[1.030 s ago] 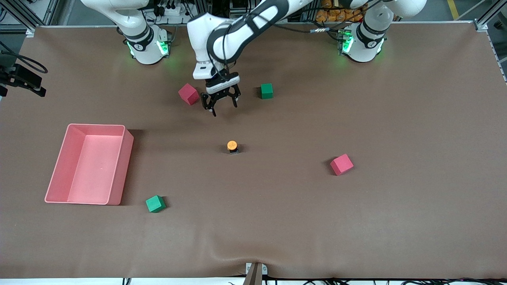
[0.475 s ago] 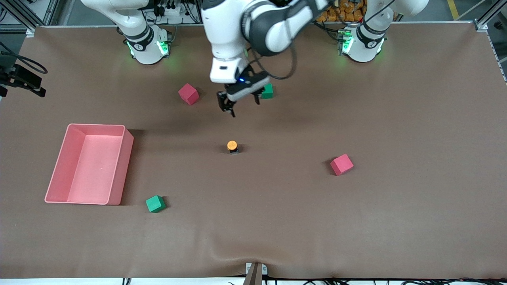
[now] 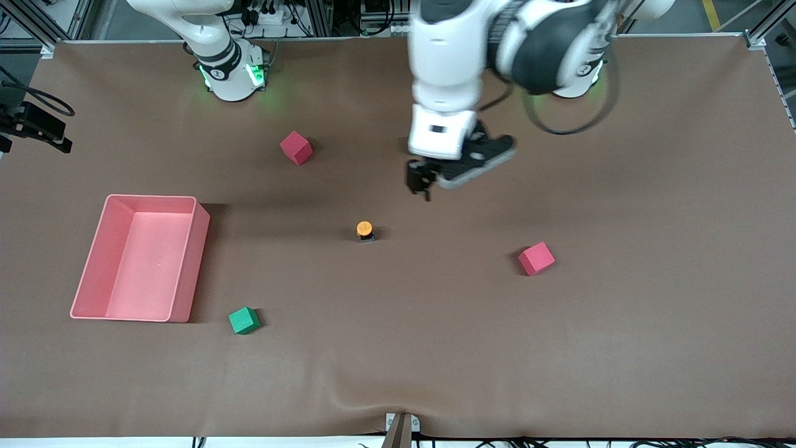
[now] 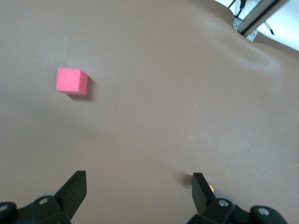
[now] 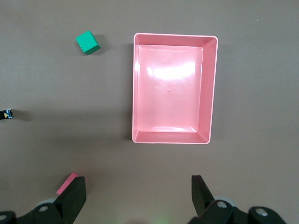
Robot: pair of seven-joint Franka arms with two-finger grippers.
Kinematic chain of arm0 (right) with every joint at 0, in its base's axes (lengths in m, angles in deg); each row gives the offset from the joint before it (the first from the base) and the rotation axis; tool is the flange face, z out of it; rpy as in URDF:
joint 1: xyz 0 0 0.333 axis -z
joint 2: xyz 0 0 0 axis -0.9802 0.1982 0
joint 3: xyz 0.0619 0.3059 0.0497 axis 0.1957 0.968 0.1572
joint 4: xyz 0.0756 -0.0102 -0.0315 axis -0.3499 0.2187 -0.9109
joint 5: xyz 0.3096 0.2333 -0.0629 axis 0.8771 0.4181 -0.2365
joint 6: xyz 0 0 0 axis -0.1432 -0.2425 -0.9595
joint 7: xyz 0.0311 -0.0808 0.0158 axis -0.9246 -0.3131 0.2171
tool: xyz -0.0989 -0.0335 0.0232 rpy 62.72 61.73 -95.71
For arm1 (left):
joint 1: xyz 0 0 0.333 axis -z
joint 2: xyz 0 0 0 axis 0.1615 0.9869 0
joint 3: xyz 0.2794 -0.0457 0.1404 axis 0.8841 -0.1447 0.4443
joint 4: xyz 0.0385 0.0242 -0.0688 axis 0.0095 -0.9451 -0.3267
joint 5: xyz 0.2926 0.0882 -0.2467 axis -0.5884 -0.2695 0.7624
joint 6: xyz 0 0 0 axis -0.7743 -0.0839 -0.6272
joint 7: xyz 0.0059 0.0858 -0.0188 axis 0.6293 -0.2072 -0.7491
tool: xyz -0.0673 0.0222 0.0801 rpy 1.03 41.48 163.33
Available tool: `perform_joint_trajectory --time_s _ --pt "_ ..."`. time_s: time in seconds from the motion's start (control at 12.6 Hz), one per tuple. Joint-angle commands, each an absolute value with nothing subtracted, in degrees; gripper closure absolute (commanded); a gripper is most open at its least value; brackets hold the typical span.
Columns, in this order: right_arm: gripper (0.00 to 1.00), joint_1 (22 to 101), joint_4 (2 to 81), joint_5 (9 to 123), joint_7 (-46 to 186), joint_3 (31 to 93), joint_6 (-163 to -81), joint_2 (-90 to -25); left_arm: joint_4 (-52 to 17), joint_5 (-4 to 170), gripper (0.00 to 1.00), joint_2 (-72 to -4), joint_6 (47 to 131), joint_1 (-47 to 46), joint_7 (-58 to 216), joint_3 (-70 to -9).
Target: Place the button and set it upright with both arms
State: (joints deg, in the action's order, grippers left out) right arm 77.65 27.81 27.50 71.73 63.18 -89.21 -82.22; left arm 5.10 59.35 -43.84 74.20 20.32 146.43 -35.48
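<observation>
You are looking at a robotics lab bench, not a home or a shop. Two white arms (image 3: 472, 56) are bolted at one long edge of the table (image 3: 622, 348), their bases (image 3: 233, 71) lit green. A single brown mat covers the tabletop from corner to corner, and aluminium frame rails (image 3: 771, 25) stand at its corners. Cables and a power strip (image 3: 267, 15) run along the edge by the bases, and a black gripper sits at the right arm's end. Foam cubes (image 3: 536, 258) and a pink plastic bin (image 3: 140, 258) lie scattered like test props.
</observation>
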Motion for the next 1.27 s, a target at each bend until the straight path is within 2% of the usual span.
perform_joint_trajectory --time_s 0.0,0.4,0.79,1.19 --pt "0.0 78.0 26.7 28.1 71.9 63.3 -88.4 -81.7 3.2 62.3 0.0 -47.1 71.2 15.2 138.6 -36.1" --pt "0.0 78.1 26.6 31.7 71.8 62.6 -88.7 -81.7 3.3 62.6 0.0 -49.7 65.3 5.8 123.0 -36.2" --pt "0.0 77.7 26.7 31.3 71.7 62.0 -88.4 -81.8 3.3 71.6 0.0 -51.2 61.5 -8.4 110.7 -36.2" --pt "0.0 78.0 26.7 31.0 71.7 62.2 -88.3 -81.8 2.3 71.6 0.0 -53.6 59.0 -15.6 90.4 -36.0"
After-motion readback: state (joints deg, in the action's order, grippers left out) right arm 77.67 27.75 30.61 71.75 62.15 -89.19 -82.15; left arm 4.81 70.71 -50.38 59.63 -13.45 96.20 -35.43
